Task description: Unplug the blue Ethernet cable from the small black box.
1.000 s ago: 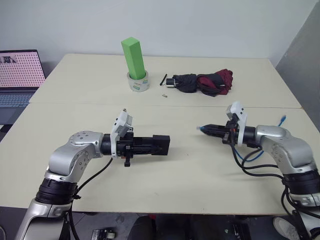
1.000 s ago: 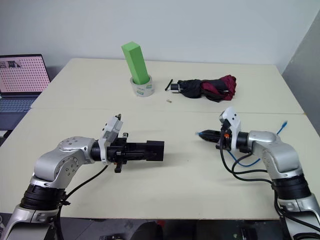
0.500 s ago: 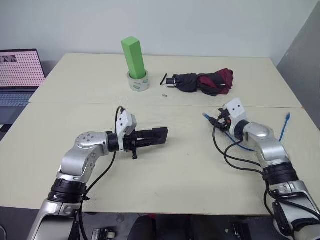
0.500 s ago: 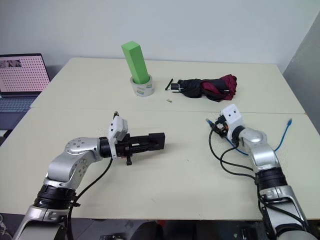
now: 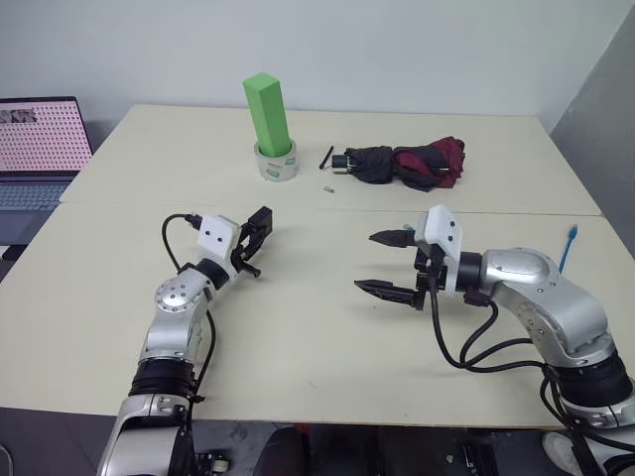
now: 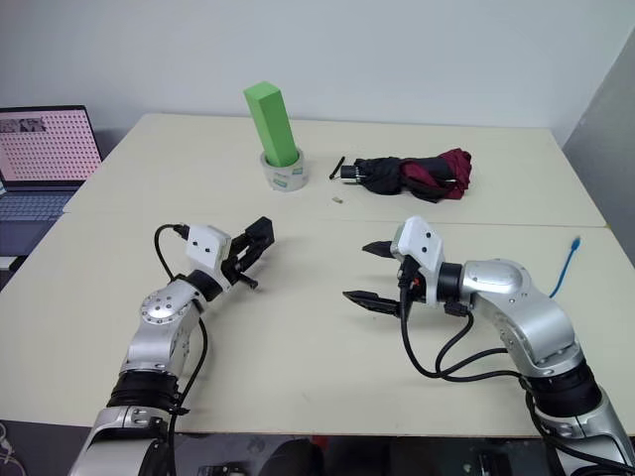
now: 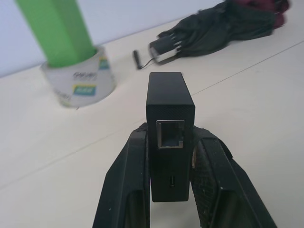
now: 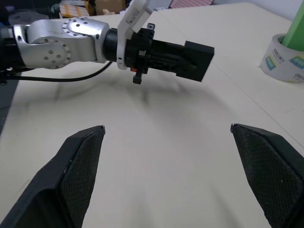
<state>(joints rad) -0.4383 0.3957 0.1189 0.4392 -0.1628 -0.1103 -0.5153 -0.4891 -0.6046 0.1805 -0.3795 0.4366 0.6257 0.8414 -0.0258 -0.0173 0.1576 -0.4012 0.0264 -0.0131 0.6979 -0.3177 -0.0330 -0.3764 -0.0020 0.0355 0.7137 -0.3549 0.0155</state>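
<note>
My left gripper (image 5: 254, 236) is shut on the small black box (image 5: 260, 222) and holds it just above the table, left of centre. In the left wrist view the box (image 7: 170, 102) sits between the two fingers (image 7: 127, 180), and its port faces the camera with nothing plugged in. My right gripper (image 5: 379, 264) stands open and empty at the table's middle, pointing toward the box. In the right wrist view the box (image 8: 197, 57) lies ahead between the wide-spread fingers (image 8: 76, 166). A short piece of the blue Ethernet cable (image 5: 570, 242) shows at the right table edge, behind the right arm and far from the box.
A green block (image 5: 266, 111) stands in a tape roll (image 5: 275, 165) at the back. A folded black-and-maroon umbrella (image 5: 409, 164) lies to its right, with a small pale bit (image 5: 325, 185) near it. A laptop (image 5: 38, 139) sits at the far left.
My right gripper opened, let go of the blue cable's plug and swung left; the cable now lies behind the right arm. The left arm turned to point the box forward.
</note>
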